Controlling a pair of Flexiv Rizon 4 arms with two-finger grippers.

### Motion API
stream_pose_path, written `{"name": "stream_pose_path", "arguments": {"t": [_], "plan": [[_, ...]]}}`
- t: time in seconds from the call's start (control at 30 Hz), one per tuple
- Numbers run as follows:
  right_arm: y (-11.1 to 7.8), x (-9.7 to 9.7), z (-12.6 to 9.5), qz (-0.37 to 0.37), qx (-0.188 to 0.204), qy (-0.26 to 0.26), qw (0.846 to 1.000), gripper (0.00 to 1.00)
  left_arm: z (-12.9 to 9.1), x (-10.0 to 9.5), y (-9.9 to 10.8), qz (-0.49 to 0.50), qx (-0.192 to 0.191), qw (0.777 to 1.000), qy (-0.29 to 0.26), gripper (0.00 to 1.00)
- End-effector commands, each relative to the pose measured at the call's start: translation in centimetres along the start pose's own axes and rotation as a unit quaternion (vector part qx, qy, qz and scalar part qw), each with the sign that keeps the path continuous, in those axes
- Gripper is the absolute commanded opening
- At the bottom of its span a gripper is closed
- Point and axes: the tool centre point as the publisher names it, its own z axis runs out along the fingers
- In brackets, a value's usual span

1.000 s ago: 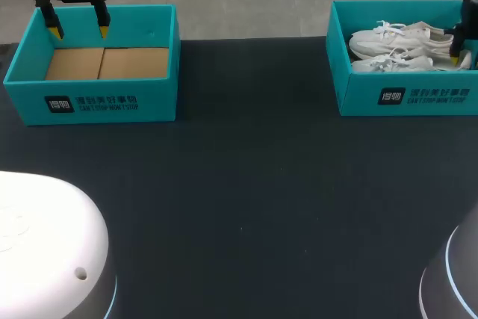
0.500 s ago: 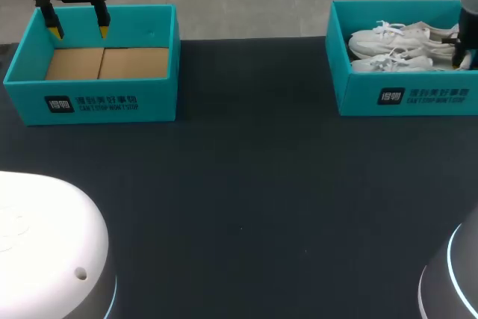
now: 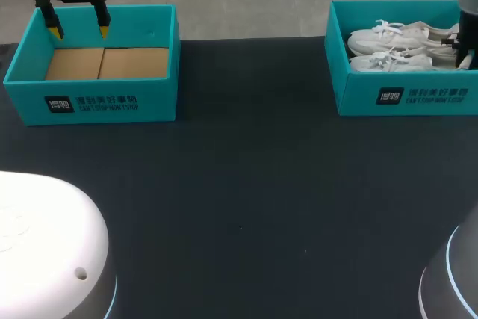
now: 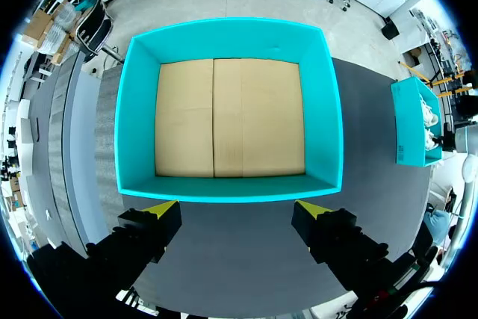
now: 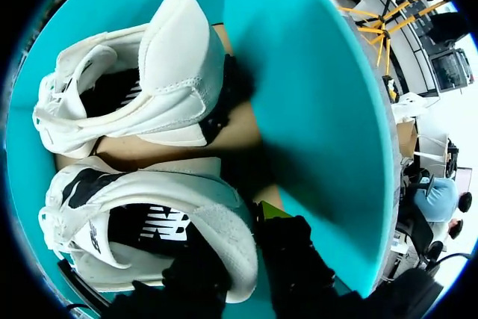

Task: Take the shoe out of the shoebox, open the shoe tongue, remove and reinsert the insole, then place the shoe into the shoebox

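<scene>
White lace-up shoe [image 5: 134, 192] in the teal cardboard shoebox [image 5: 314, 110]: pinch its heel tight with the right gripper [image 5: 239, 252], then lift straight up. Its fingers are nearly closed; the left gripper [image 4: 237, 208] has its fingers wide apart

The left gripper [image 3: 78, 32] is black with yellow tips, and the white domed arm base [image 3: 45, 237] has a light-blue ring.

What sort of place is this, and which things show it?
Probably a robot test lab: a dark table, a teal shoebox of white shoes, an empty shoebox, and the yellow-tipped left hand above it.
</scene>
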Motion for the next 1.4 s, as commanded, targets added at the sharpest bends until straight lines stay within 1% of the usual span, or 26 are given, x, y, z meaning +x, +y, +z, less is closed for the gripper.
{"name": "stream_pose_path", "arguments": {"t": [0.03,0.27,0.57,0.7,0.87,1.0,1.2,1.27,1.4], "plan": [[-0.9,-0.4,-2.5,0.002,-0.011,-0.003,1.0,0.0,0.0,0.0,0.0,0.0,0.0,1.0,-0.001,1.0],[-1.1,-1.2,-6.1,0.01,-0.014,-0.012,1.0,0.0,0.0,0.0,0.0,0.0,0.0,1.0,-0.001,1.0],[-1.4,-1.7,-11.2,0.0,-0.034,-0.013,0.999,0.0,0.0,0.0,0.0,0.0,0.0,1.0,-0.001,1.0],[-1.9,-1.7,-13.7,-0.011,-0.039,-0.008,0.999,0.0,0.0,0.0,0.0,0.0,0.0,1.0,-0.001,1.0],[-2.7,-1.8,-16.5,-0.02,-0.045,0.019,0.999,0.0,0.0,0.0,0.0,0.0,0.0,1.0,-0.001,1.0],[-3.2,-1.7,-18.7,-0.022,-0.056,0.007,0.998,0.0,0.0,0.0,0.0,0.0,0.0,1.0,-0.001,1.0],[-4.3,-1.0,-20.2,-0.029,-0.054,-0.008,0.998,0.0,0.0,0.0,0.0,0.0,0.0,1.0,-0.001,1.0],[-5.0,-0.8,-20.6,-0.03,-0.052,-0.011,0.998,0.0,0.0,0.0,0.0,0.0,0.0,1.0,-0.001,1.0],[-7.0,-0.2,-21.3,-0.039,-0.049,-0.012,0.998,0.0,0.0,0.0,0.0,0.0,0.0,1.0,-0.001,1.0]]}}
